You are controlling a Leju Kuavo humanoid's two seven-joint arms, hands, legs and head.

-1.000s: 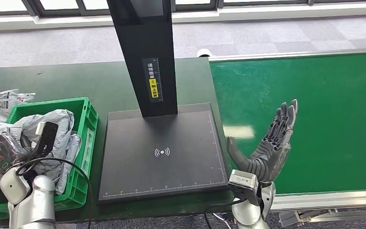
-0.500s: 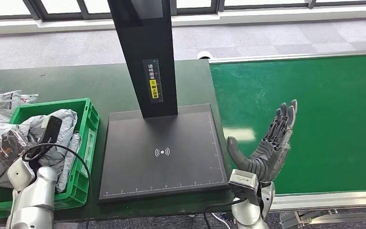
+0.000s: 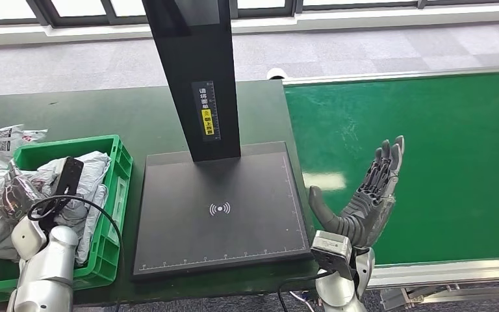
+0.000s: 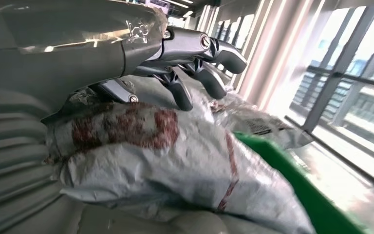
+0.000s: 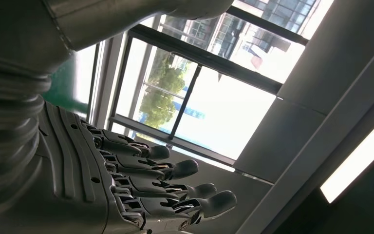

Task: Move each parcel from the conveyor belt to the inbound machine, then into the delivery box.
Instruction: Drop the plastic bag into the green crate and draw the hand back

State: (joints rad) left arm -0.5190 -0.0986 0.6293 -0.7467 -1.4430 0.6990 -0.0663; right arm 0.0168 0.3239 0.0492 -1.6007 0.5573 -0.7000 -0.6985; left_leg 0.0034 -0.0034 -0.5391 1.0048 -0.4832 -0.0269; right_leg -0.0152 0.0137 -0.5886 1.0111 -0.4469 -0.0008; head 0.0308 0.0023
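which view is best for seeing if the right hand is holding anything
The head view: the right hand stands over the conveyor belt edge, fingers spread and upright, palm empty. The right wrist view shows the same hand from the palm side against windows, fingers extended, palm empty. The left wrist view looks at parcels instead.

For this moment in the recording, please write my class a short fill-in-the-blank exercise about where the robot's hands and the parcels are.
1. The right hand is held open above the ____ conveyor belt.
2. The left hand is over the parcels in the green ____.
3. The scanner plate carries ____ parcels.

Missing words: green; crate; no
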